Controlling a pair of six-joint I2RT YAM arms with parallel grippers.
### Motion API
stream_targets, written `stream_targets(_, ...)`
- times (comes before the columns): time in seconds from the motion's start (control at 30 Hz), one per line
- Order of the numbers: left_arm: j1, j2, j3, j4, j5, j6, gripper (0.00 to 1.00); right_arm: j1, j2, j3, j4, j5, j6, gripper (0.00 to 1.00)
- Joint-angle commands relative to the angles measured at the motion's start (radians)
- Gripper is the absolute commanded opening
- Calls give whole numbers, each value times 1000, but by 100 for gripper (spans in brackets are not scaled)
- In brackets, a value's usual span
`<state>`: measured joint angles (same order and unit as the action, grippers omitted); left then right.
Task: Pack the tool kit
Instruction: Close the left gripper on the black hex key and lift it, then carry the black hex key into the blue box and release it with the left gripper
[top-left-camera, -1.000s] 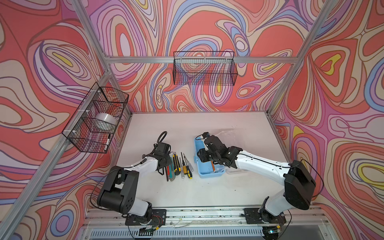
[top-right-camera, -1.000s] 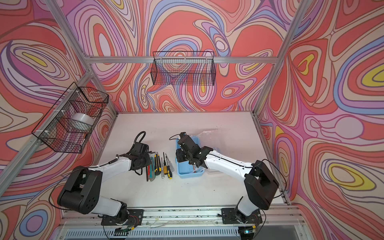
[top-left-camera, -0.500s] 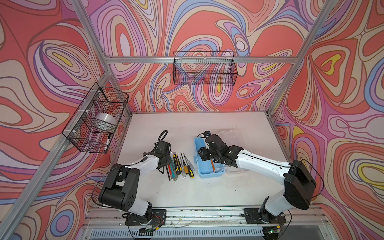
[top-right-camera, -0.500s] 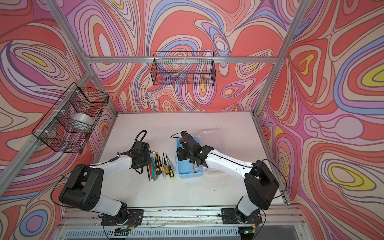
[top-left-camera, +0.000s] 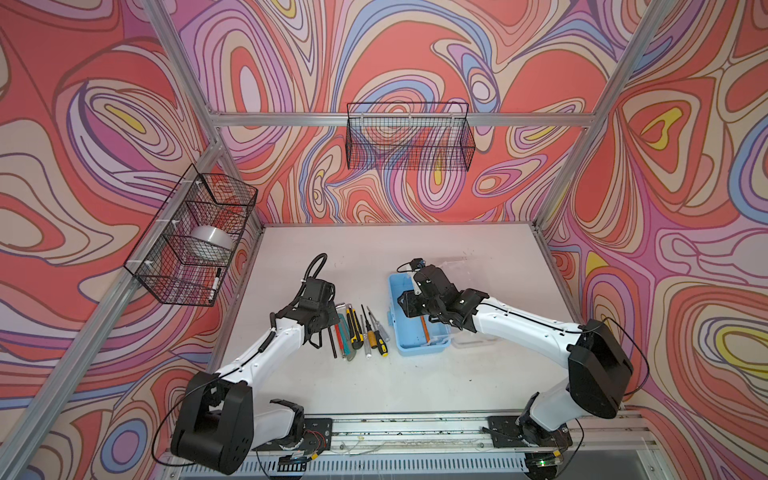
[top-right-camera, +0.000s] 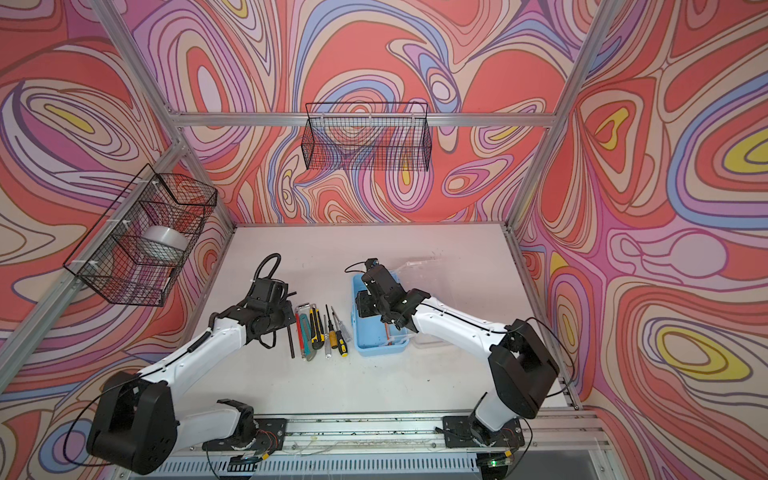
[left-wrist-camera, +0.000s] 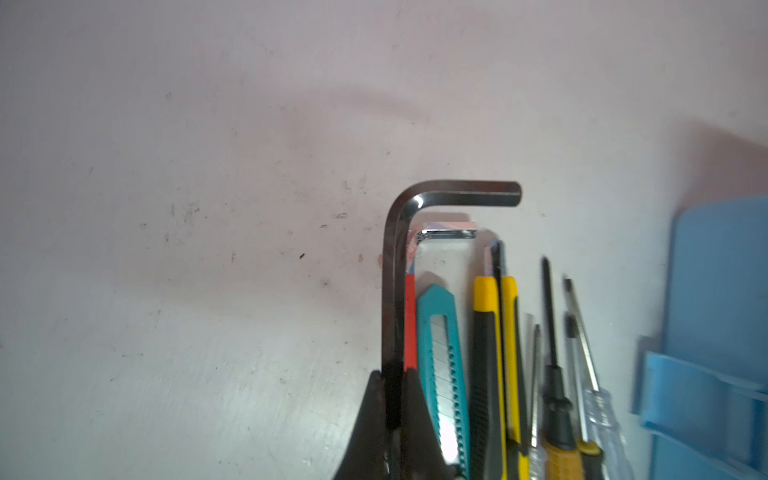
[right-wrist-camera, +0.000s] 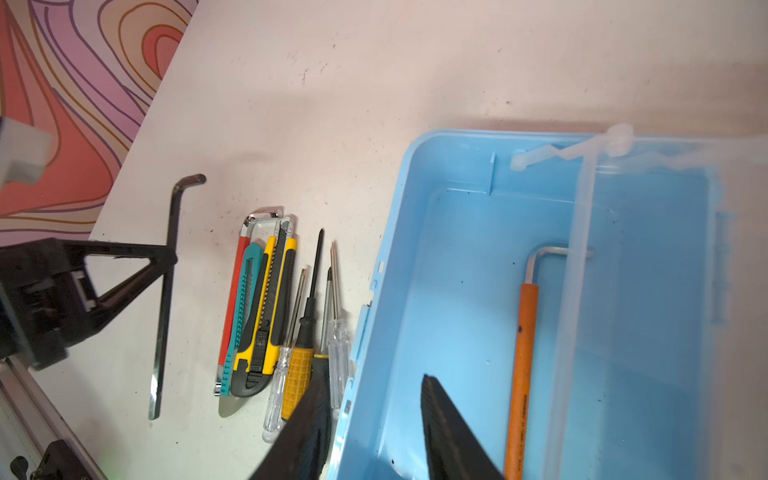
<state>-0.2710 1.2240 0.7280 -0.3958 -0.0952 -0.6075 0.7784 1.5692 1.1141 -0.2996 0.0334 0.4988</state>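
**Top views.** A white table (top-left-camera: 415, 386) stands inside patterned walls. The left gripper (top-left-camera: 329, 323) is low at the left end of a row of tools. The right gripper (top-left-camera: 409, 305) is over the light-blue case (top-left-camera: 422, 349), which lies right of centre with its clear lid (top-left-camera: 478, 338) folded back to its right. Both top views show all of this, but the arms' own bodies hide how the jaws stand. Only these views show the two black wire baskets on the walls, one at the back (top-left-camera: 409, 141) and one on the left (top-left-camera: 195, 249) holding a round white object (top-left-camera: 210, 243).

**Left wrist.** The grip reads plainly here. The left gripper (left-wrist-camera: 392, 382) is clamped tight on the long arm of a dark hex key (left-wrist-camera: 392, 291), with the bend and short arm reaching out past the fingertips. Whether the key is clear of the table cannot be told. Next along lie:
- a red-sleeved hex key (left-wrist-camera: 410, 320)
- a teal utility knife (left-wrist-camera: 440, 353)
- a yellow-and-black utility knife (left-wrist-camera: 494, 353)
- the screwdrivers (left-wrist-camera: 552, 374)

The case wall is at the picture's edge, with the whole row between it and the gripper.

**Right wrist.** The right gripper (right-wrist-camera: 370, 436) has its jaws partly apart and holds nothing. One finger (right-wrist-camera: 307, 436) hangs outside over the screwdriver handles and the other is inside, with the case's near wall between them. On the case floor by the lid side lies an orange-sleeved hex key (right-wrist-camera: 521, 365), which the left wrist view does not show. The dark hex key is also seen from the side, beyond the row and well apart from the case.
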Motion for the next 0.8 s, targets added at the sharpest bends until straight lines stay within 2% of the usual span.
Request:
stream_targets(0.0, -38, -73, 48, -19, 81, -50, 0, -22, -21, -18, 3, 8, 0, 40)
stream_targets(0.17, -173, -81, 120, 21, 77, -116, 0, -73, -75, -42, 0, 0, 7, 40)
stream_targets(0.33, -296, -1, 198, 117, 73, -159, 0, -107, -125, -62, -28, 33, 3, 40)
stream_targets(0.6, -436, 321, 348, 295, 102, -226, 0, -152, -203, -103, -51, 52, 5, 40)
stream_targets(0.77, -463, 488, 399, 353, 123, -303, 0, -160, -233, -124, -59, 56, 8, 40)
